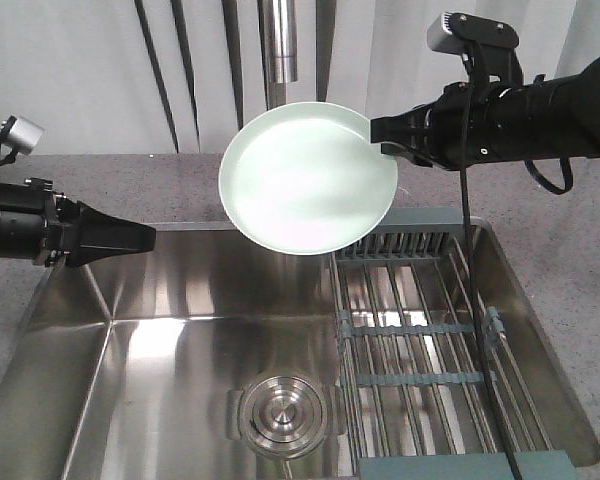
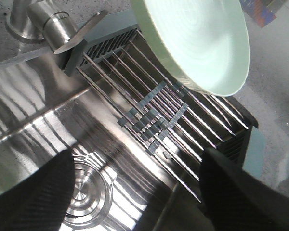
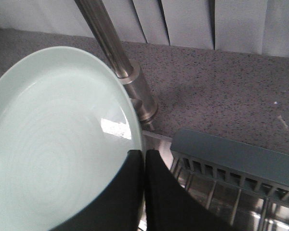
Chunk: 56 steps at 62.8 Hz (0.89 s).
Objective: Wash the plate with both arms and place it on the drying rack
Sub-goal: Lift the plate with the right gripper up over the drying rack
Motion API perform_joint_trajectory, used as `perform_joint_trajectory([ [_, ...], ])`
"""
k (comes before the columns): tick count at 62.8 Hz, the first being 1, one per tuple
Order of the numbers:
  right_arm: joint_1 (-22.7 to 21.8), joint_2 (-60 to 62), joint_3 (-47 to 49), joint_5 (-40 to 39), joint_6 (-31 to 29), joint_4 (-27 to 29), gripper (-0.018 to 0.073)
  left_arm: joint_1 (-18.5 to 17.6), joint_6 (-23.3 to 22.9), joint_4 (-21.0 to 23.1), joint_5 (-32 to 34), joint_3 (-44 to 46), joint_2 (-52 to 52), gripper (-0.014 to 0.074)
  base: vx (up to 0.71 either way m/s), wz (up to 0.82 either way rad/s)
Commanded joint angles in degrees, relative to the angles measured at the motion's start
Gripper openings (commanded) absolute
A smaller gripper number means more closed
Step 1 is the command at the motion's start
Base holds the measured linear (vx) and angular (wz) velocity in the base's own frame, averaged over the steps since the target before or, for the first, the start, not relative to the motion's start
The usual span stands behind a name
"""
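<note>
The pale mint-green plate [image 1: 308,178] [image 2: 197,43] [image 3: 53,144] hangs tilted in the air over the back of the sink, just below the tap. My right gripper [image 1: 385,140] [image 3: 144,156] is shut on its right rim, one finger on each face. My left gripper [image 1: 145,238] [image 2: 137,154] hovers over the left side of the sink, apart from the plate, open with nothing between its fingers. The drying rack [image 1: 420,340] [image 2: 154,110] [image 3: 231,159] of steel rods with grey-blue ends lies across the right half of the sink, below and to the right of the plate.
The steel tap [image 1: 280,40] [image 2: 53,24] [image 3: 115,57] stands behind the plate. A round steel drain [image 1: 285,415] [image 2: 89,192] sits in the floor of the sink [image 1: 180,290]. Speckled grey counter surrounds the sink.
</note>
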State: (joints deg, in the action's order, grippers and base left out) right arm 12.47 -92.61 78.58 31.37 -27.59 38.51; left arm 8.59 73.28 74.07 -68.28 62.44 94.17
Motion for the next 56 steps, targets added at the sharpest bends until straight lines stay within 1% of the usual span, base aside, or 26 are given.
perform_joint_trajectory([
  [1,-0.4,3.0,2.1,-0.6,-0.4,-4.5,-0.0008,0.1,0.0,3.7,-3.2,1.3,-2.5,0.0521,0.0,0.0],
  [6,-0.4,3.4,2.1,4.0,-0.1,-8.4,-0.0008,0.1,0.0,3.7,-3.2,1.3,-2.5,0.0521,0.0,0.0],
  [10,-0.4,3.8,2.1,7.6,0.2,-8.7,-0.0008,0.1,0.0,3.7,-3.2,1.3,-2.5,0.0521,0.0,0.0],
  [17,-0.3,4.2,2.1,13.9,0.2,-6.9,-0.0008,0.1,0.0,3.7,-3.2,1.3,-2.5,0.0521,0.0,0.0],
  [22,-0.3,4.0,2.1,16.7,0.7,-3.7,-0.0008,0.1,0.0,3.7,-3.2,1.3,-2.5,0.0521,0.0,0.0],
  [25,-0.3,3.7,2.1,17.5,0.7,-0.5,-0.0008,0.1,0.0,3.7,-3.2,1.3,-2.5,0.0521,0.0,0.0],
  [29,-0.3,3.2,2.1,16.9,0.0,3.9,-0.0008,0.1,0.0,3.7,-3.2,1.3,-2.5,0.0521,0.0,0.0],
  [31,-0.3,2.9,2.1,15.9,-1.4,6.3,-0.0008,0.1,0.0,3.7,-3.2,1.3,-2.5,0.0521,0.0,0.0],
  [35,-0.3,2.3,2.1,13.3,-3.7,9.4,-0.0008,0.1,0.0,3.7,-3.2,1.3,-2.5,0.0521,0.0,0.0],
  [39,-0.3,1.5,2.1,9.7,-4.2,11.5,-0.0008,0.1,0.0,3.7,-3.2,1.3,-2.5,0.0521,0.0,0.0],
  [46,-0.3,0.5,2.1,3.6,-3.7,11.5,-0.0008,0.1,0.0,3.7,-3.2,1.3,-2.5,0.0519,0.0,0.0],
  [51,-0.7,0.5,2.1,0.3,-3.7,8.8,-0.0008,0.1,0.0,3.7,-3.2,1.3,-2.5,0.0517,0.0,0.0],
  [56,-2.0,1.2,2.1,0.0,-3.7,6.4,-0.0008,0.1,0.0,3.7,-3.2,1.3,-2.5,0.0517,0.0,0.0],
])
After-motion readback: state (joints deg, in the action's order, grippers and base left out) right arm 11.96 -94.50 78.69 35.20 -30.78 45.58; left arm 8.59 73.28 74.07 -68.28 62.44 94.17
